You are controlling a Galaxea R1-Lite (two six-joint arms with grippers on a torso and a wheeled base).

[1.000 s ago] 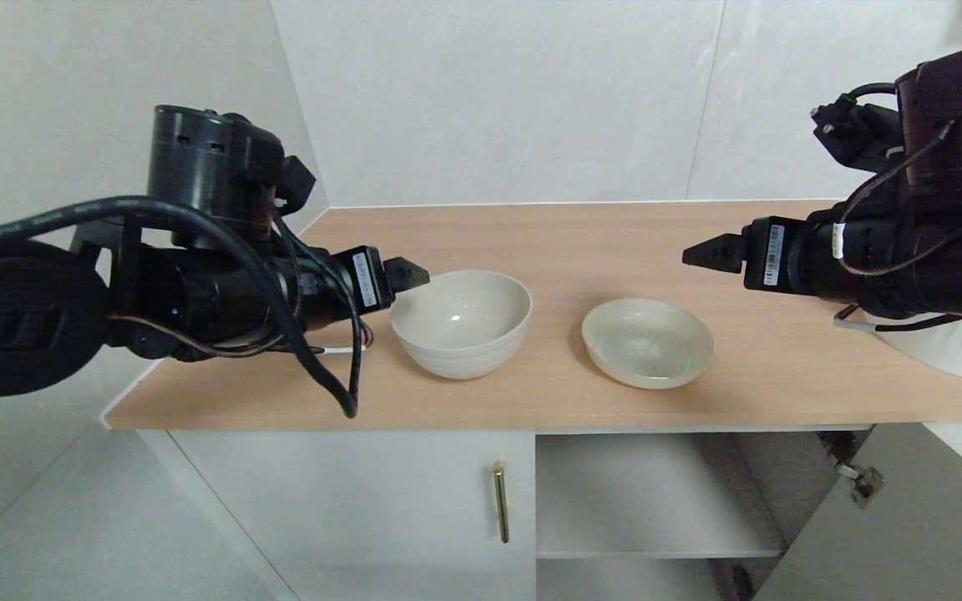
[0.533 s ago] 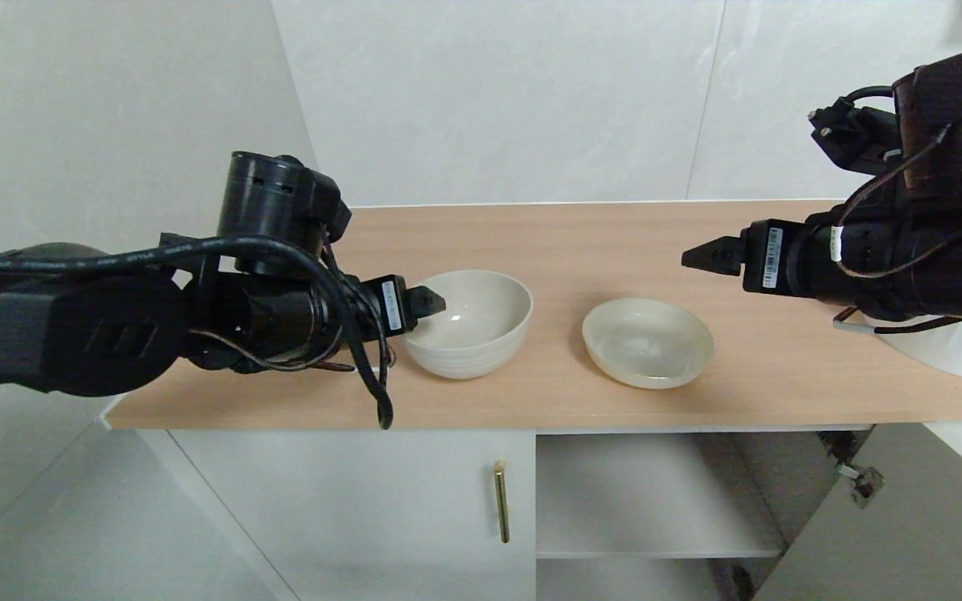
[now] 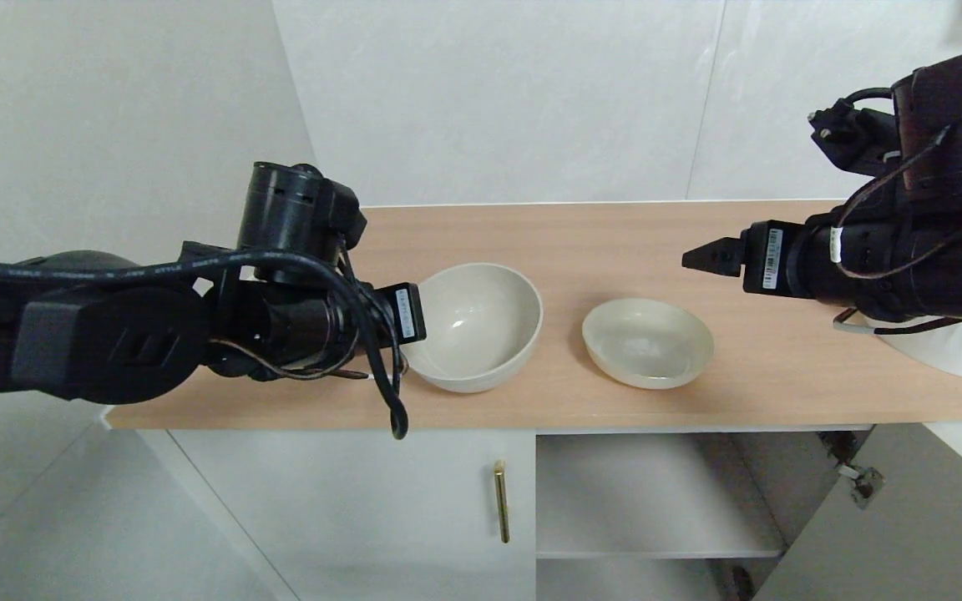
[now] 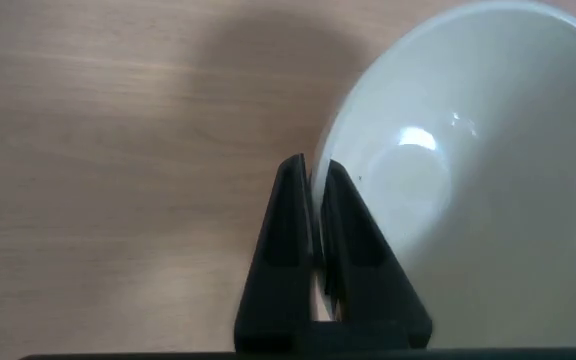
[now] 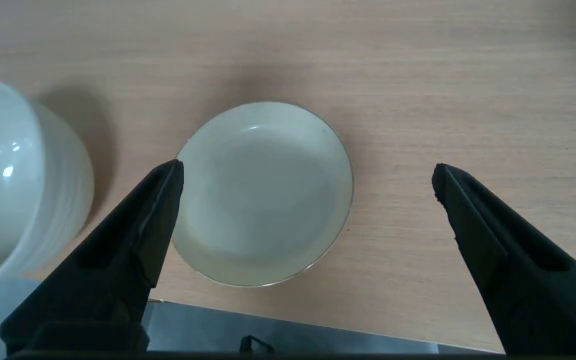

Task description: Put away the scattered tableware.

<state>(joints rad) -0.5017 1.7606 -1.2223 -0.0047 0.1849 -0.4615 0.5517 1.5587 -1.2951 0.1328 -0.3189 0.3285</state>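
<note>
A deep white bowl sits tipped on the wooden counter, its left side lowered. My left gripper is shut on the bowl's left rim, one finger inside and one outside. To the bowl's right a shallow cream dish rests flat on the counter. My right gripper hangs open above the counter, up and to the right of the dish, with nothing between its fingers.
A white ribbed container stands at the counter's right end under my right arm. Below, the cabinet has an open shelved compartment, its door swung out to the right. Left of it is a closed door with a gold handle.
My left gripper has come forward and down onto the bowl's rim and shut on it. The bowl has tipped and shifted slightly right. The right arm has kept still.
</note>
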